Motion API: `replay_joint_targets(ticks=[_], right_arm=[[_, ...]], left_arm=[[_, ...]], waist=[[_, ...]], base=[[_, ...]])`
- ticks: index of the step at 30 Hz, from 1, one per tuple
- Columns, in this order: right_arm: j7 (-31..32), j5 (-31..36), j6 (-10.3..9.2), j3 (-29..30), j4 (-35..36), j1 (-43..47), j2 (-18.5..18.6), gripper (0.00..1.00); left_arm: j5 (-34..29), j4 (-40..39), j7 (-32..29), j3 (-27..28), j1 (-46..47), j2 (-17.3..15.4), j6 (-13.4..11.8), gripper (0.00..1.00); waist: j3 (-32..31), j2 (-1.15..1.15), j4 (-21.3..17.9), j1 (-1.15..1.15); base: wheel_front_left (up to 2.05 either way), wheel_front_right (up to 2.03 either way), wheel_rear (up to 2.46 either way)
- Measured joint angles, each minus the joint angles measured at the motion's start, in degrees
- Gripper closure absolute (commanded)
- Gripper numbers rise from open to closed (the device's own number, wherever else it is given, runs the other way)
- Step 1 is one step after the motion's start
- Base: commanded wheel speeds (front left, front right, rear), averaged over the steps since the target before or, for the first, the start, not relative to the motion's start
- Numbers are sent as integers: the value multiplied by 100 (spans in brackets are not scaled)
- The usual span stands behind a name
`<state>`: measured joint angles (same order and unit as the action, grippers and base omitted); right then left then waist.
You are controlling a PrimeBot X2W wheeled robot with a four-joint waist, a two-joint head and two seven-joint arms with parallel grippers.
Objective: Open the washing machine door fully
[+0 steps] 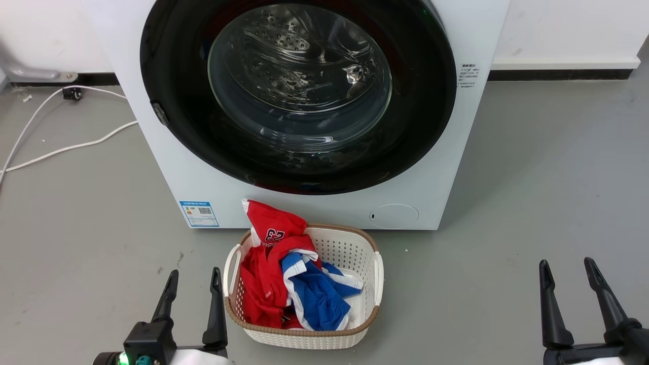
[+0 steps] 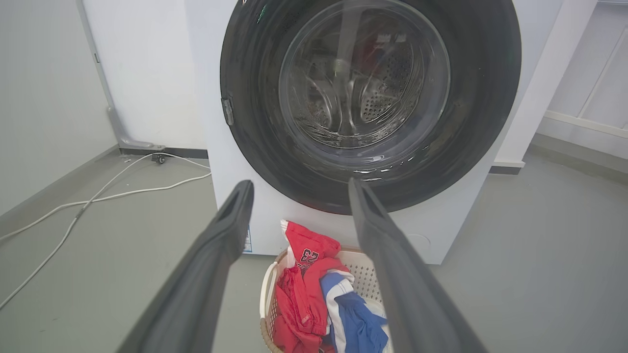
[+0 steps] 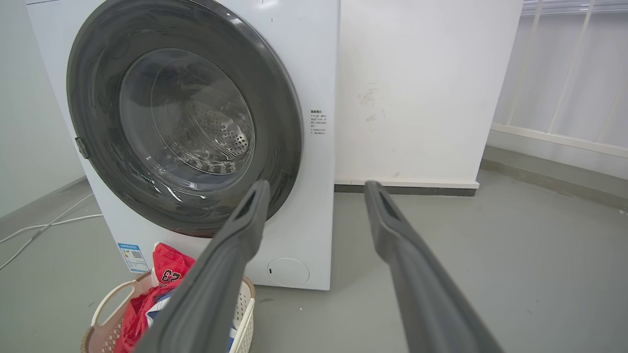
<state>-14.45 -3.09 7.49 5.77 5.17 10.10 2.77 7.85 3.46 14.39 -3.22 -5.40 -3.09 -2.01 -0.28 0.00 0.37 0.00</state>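
The washing machine door [image 1: 299, 96] looks rigid, heavy, slick; pull its small rim tab [image 1: 159, 114]. The left gripper [image 1: 195, 274] and right gripper [image 1: 566, 263] hold fingers spread, empty

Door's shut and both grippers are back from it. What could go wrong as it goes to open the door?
1. The tab on the door is small and the rim glossy; the open left gripper could slip off it.
2. The basket stands close before the machine, its red shirt reaching nearly to the door's lower edge; the swinging door or an arm may snag it.
3. A cable lies on the floor at the left; rolling closer might catch it.
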Motion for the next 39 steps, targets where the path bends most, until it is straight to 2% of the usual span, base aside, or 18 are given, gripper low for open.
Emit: replay_joint_targets(ticks=[7,30,31,32,33,36,39], right_arm=[[-63,54,0,20,25,47,0,0],[-63,-247,0,-33,-91,47,1,0],[-64,-254,0,-32,-99,48,0,15],[-63,-268,0,-41,-97,48,1,96],[-64,-297,0,-67,-83,47,1,100],[-64,-611,1,-131,-33,40,0,100],[-64,-1675,0,-165,-97,11,5,100]], left_arm=[[-179,24,53,24,-25,12,48,0],[40,118,53,10,-28,15,-13,0],[38,119,53,4,-28,15,-19,0],[38,122,53,10,-28,15,-20,0],[38,123,53,4,-28,15,-24,0],[38,127,53,11,-29,16,-27,0],[38,127,53,18,-31,16,-45,0]], waist=[[8,0,1,0],[23,0,4,0],[23,0,4,0],[22,0,3,0],[20,0,2,0],[12,0,-1,0],[1,0,-11,0]], base=[[0,0,0],[0,0,0],[0,0,0],[0,0,0],[0,0,0],[0,0,0],[0,0,0]])
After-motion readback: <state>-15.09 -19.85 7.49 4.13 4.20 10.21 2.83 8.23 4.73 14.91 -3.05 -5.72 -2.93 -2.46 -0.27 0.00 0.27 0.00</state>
